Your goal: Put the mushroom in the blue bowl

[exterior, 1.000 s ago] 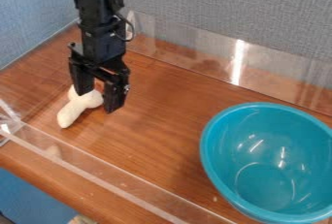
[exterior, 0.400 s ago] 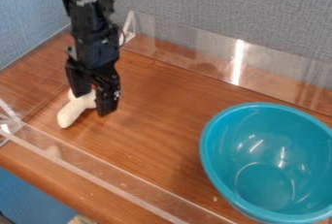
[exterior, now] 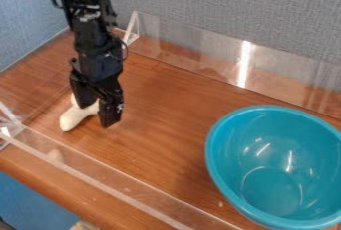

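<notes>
Camera view, over the wooden table: black gripper pointing straight down, jaws spread wide, straddling the mushroom at the table's left side. Mushroom lying on its side, cream stem showing, cap end hidden behind the fingers; contact impossible to judge. Blue bowl well apart, near the right corner. Clear plastic barrier along the back, another along the front edge.

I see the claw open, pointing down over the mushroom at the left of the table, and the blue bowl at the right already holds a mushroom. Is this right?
Not quite: the blue bowl is empty. The camera view shows the only mushroom lying on the wooden table at the left, with the open claw pointing down over it.
</notes>
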